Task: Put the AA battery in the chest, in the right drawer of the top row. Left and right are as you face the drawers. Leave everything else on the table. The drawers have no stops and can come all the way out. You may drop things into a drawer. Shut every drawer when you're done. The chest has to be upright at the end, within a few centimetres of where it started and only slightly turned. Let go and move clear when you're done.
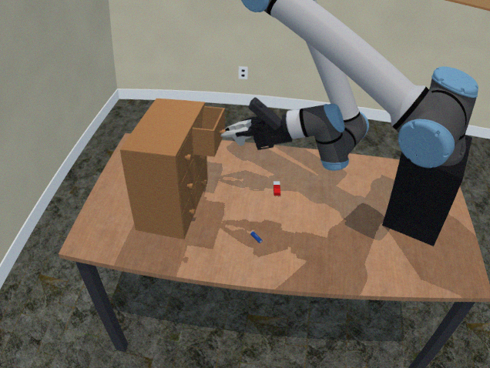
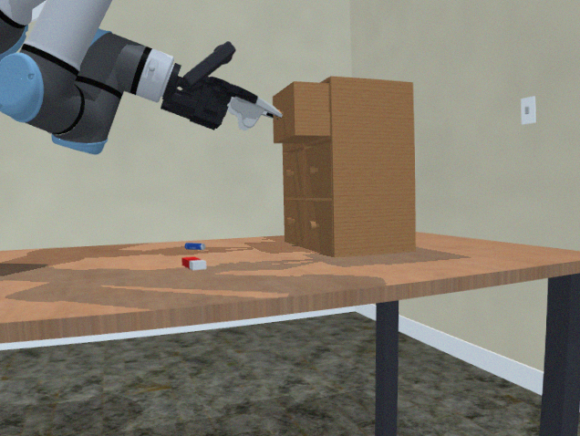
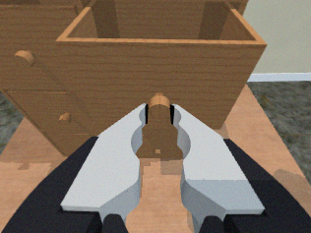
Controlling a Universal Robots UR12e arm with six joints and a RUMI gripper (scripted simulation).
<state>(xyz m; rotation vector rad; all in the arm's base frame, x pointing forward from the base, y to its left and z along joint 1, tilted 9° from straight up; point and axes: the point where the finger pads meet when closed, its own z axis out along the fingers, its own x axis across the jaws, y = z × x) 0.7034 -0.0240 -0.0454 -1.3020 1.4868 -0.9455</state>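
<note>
The wooden chest (image 1: 158, 165) (image 2: 372, 169) stands upright on the table (image 1: 253, 276) (image 2: 262, 305). Its top-row right drawer (image 1: 203, 141) (image 2: 311, 109) (image 3: 157, 63) is pulled well out and still sits in the chest; the part of its inside that shows holds nothing. My gripper (image 1: 223, 133) (image 2: 280, 114) (image 3: 158, 105) is at this drawer's front, its fingertips on either side of the round knob (image 3: 158, 101). The fingers stand narrowly open, just wider than the knob, with no firm grip visible. The blue AA battery (image 1: 256, 236) (image 2: 194, 245) lies on its side on the table, away from the gripper.
A small red and white block (image 1: 276, 189) (image 2: 193, 263) lies on the table between the chest and the arm's black base (image 1: 424, 202). The other drawers in view look shut; their knobs stick out below and left of the open drawer.
</note>
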